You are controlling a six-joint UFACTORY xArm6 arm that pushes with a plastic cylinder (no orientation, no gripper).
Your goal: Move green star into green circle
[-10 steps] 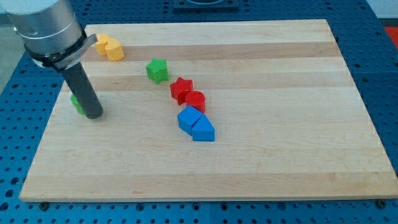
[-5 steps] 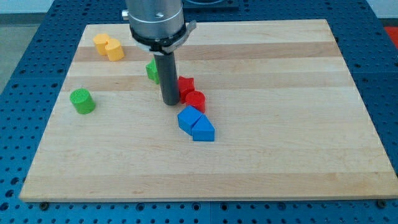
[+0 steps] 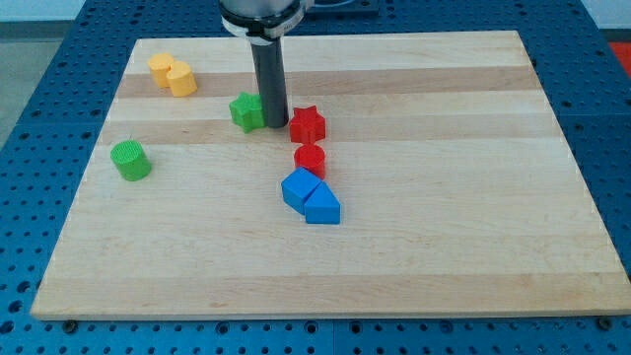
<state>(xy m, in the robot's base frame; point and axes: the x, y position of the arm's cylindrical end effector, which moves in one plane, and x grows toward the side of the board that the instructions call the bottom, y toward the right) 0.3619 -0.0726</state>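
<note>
My tip [image 3: 275, 124] sits right of the green star [image 3: 247, 110]; no claw fitted; green circle [image 3: 130, 160] well apart, push undone.

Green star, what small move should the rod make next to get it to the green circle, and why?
Probably push toward the view's lower left: my tip sits against the green star's right side, between it and the red star, and the green circle lies that way.

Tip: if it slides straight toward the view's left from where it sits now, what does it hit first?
My tip sits just right of the green star, apparently touching it, so the star is first. The green circle lies farther left and lower, off that straight line.
</note>
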